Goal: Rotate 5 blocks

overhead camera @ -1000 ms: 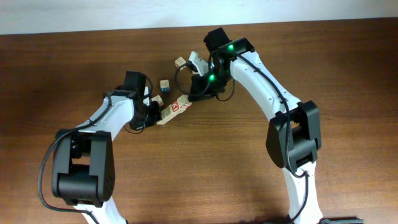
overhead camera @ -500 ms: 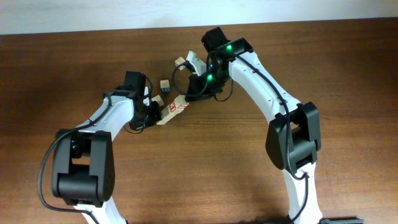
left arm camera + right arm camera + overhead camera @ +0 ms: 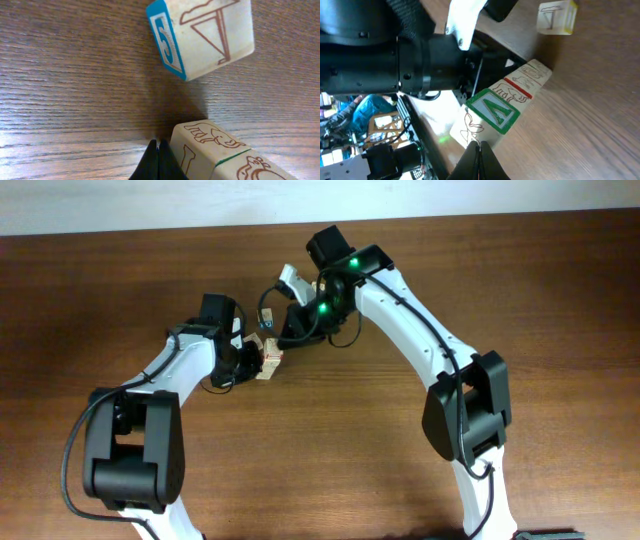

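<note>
A short row of pale wooden blocks (image 3: 268, 356) is between my two grippers. In the right wrist view the row shows a green-framed A block (image 3: 492, 112), a red-edged block (image 3: 518, 88) and a further one (image 3: 538, 70). My right gripper (image 3: 480, 148) is shut with nothing in it, its tip against the near end block (image 3: 470, 131). My left gripper (image 3: 158, 150) is also shut and empty, touching the side of an animal-printed block (image 3: 205, 145). A single block with yellow edging (image 3: 558, 17) stands apart. From overhead, the right gripper (image 3: 274, 338) meets the left gripper (image 3: 252, 366) at the row.
A tan cube with a blue "5" side face (image 3: 200, 37) sits tilted just beyond the row. The left arm's black body (image 3: 395, 65) fills the left of the right wrist view, close to the blocks. Bare wooden table (image 3: 400, 440) surrounds them.
My right arm has swept left, and the row of blocks has tipped up towards standing on end beside the left gripper. The left arm has stayed put.
</note>
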You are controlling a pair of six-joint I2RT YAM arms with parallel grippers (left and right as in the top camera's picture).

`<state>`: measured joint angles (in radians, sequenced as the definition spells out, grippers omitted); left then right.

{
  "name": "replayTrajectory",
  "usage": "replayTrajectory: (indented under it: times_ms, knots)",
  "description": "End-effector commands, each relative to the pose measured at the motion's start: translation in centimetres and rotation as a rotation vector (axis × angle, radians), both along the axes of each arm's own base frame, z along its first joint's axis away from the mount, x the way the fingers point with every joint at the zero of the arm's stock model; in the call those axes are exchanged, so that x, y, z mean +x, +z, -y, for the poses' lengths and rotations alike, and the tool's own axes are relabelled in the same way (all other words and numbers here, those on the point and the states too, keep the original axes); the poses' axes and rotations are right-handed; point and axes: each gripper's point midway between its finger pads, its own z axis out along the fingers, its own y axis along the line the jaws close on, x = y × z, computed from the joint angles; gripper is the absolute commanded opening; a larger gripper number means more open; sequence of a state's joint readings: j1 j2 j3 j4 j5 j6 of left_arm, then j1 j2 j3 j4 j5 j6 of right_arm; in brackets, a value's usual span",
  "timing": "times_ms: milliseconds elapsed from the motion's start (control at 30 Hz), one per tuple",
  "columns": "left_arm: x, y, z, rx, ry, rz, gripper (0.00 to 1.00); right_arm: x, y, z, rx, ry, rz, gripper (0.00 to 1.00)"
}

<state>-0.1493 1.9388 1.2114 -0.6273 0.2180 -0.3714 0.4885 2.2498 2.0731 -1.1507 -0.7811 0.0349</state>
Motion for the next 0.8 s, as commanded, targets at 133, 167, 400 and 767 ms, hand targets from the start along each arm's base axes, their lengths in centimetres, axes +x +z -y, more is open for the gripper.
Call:
replayTrajectory:
  times_ms: [133,167,400,767]
  knots:
    - [-0.3,1.9,3.7,-0.133,-0.069,0.013,0.00,-1.3,-3.8,-0.8,-0.087,0.027,-0.043,0.05]
    - [-0.3,1.9,3.7,-0.134,-0.069,0.013,0.00,-1.3,-3.8,-0.8,-0.087,0.027,-0.043,0.04]
    - [-0.3,1.7,3.3,-0.111,-0.062,0.010,0.00,-1.3,-3.8,-0.8,-0.087,0.027,-0.043,0.05]
    - [-0.5,1.5,1.3,-0.092,-0.013,-0.016,0.00,-1.3,-3.8,-0.8,-0.088,0.025,-0.044,0.04]
